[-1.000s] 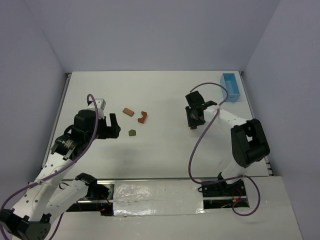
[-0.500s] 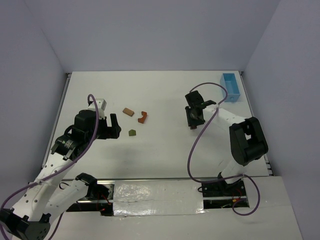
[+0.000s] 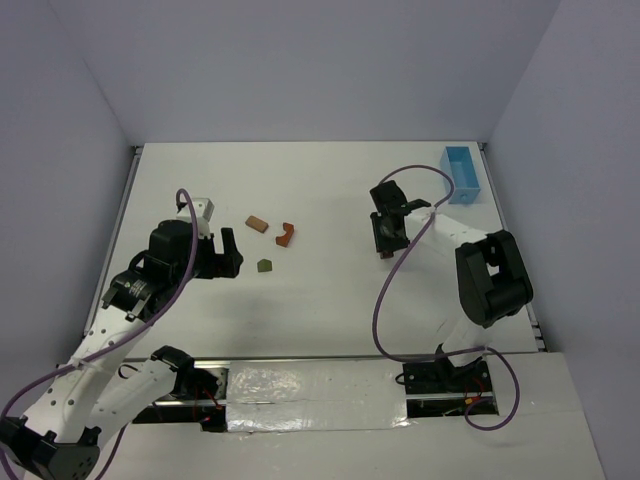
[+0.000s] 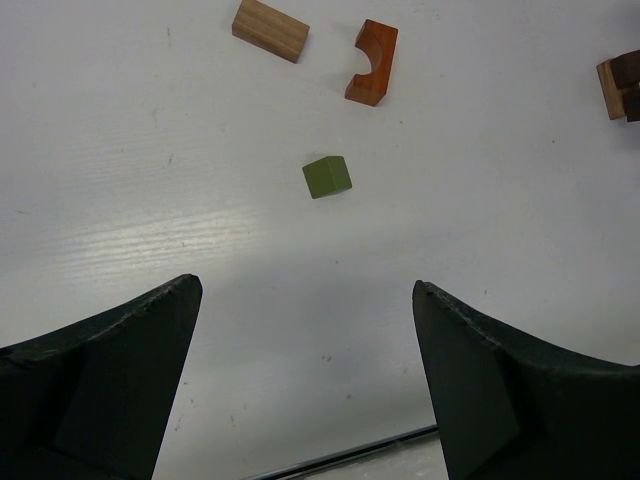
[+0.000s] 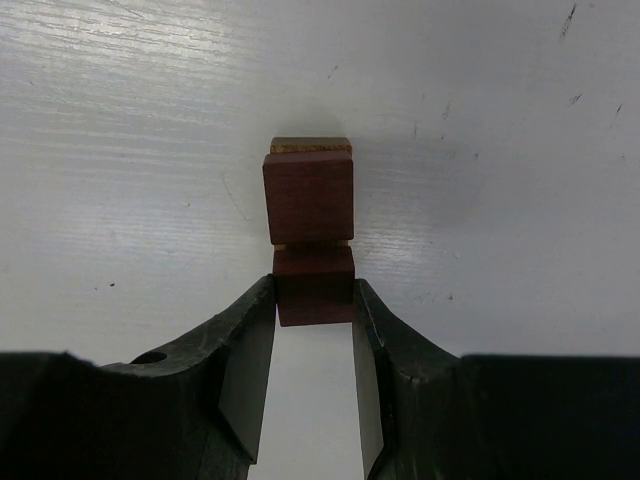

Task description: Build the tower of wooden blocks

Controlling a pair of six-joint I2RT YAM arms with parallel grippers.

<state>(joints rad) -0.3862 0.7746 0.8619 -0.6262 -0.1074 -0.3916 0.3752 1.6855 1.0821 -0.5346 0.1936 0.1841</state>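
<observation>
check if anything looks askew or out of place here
Nothing spilled or damaged. The dark block in the right claw sits slightly out of line with the brown block next to it.

White-shelled left arm [image 3: 105, 340], right arm [image 3: 455, 235], black joint housings, looping purple cables [image 3: 377, 320], matte black wedge-shaped jaws

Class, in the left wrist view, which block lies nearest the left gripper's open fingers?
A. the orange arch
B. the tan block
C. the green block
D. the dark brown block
C: the green block lies closest ahead of the left gripper, with the orange arch and tan block beyond it.
</observation>
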